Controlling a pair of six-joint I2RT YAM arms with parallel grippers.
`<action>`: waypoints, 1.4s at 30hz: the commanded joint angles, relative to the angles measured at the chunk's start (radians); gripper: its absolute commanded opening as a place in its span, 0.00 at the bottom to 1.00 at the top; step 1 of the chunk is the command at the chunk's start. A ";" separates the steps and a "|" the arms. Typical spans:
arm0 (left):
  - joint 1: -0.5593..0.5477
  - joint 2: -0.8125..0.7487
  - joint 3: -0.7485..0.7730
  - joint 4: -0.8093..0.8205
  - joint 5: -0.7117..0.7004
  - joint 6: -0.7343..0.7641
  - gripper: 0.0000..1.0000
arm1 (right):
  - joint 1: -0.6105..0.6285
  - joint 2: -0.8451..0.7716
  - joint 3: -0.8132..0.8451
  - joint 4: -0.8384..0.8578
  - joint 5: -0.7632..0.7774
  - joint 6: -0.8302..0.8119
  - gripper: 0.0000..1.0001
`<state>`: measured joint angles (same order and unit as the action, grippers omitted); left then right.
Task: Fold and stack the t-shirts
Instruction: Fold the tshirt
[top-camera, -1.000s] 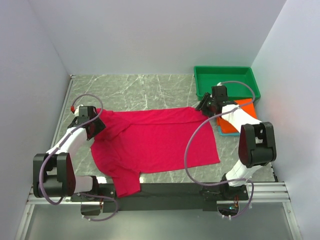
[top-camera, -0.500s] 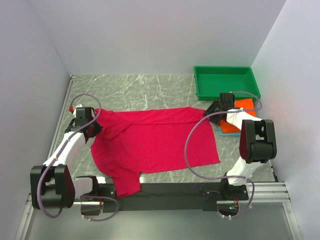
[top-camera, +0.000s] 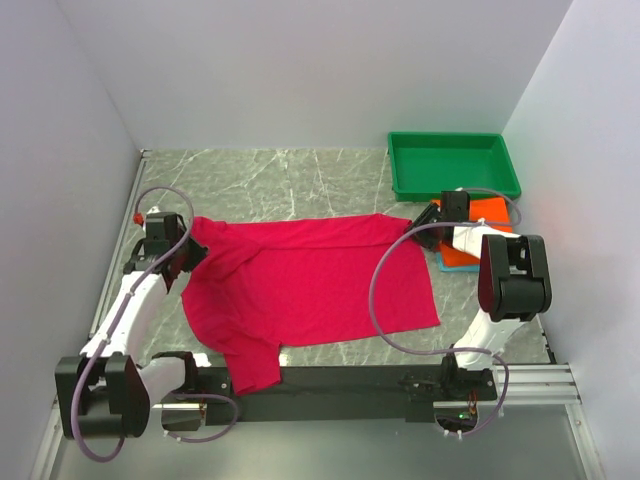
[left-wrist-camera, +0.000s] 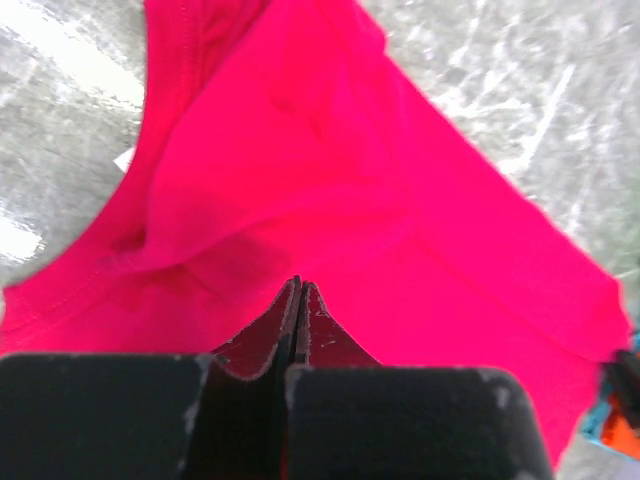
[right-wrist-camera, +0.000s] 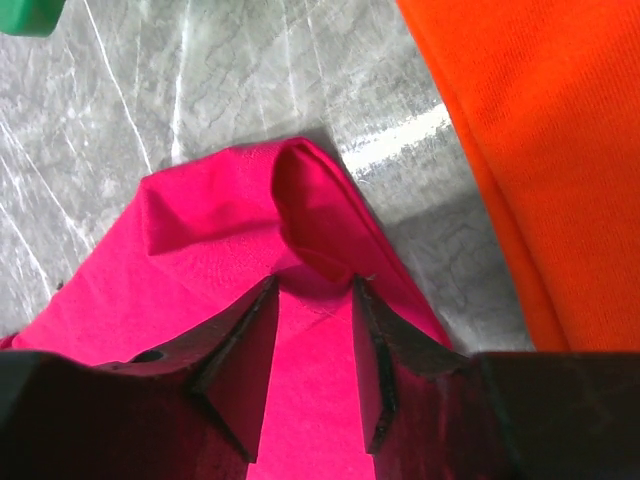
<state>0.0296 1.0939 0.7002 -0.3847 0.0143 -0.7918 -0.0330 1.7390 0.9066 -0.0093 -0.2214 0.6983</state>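
**Top view.** A grey marble table sits between white walls. A green tray stands at 1 o'clock. The pink shirt lies spread open across the centre, unfolded, with one sleeve reaching toward 7 o'clock. At 3 o'clock the orange shirt lies folded on the teal shirt, just beside the near side of the tray and outside it. The left gripper is at the 9 o'clock edge of the pink shirt. The right gripper is at its 2 o'clock corner.

**Left wrist view.** The left gripper has its fingers pressed together with no gap. The tips meet in the air above the pink shirt, so no cloth is judged to be held.

**Right wrist view.** The right gripper has its fingers partly apart. They straddle a curled corner of the pink shirt and are not clamped on it. The orange shirt lies at 2 o'clock, apart from that corner. Bare table shows between them.

**Progress.** Two shirts are folded and stacked. The pink shirt is not yet folded, with no edge gripped and the opposite corner not yet secured. Remaining steps: fold the pink shirt and place it on the stack.
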 joint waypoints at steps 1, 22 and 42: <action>0.003 -0.055 0.010 0.007 0.020 -0.055 0.01 | -0.008 0.016 0.009 0.045 -0.004 0.004 0.41; 0.024 0.107 -0.045 0.105 -0.166 0.207 0.90 | -0.013 -0.018 0.089 -0.037 0.001 -0.049 0.00; 0.026 0.130 0.001 0.057 -0.100 0.204 0.04 | -0.015 -0.004 0.115 -0.040 -0.016 -0.056 0.00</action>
<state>0.0513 1.2793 0.6582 -0.3233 -0.1009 -0.5896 -0.0383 1.7550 0.9710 -0.0498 -0.2317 0.6594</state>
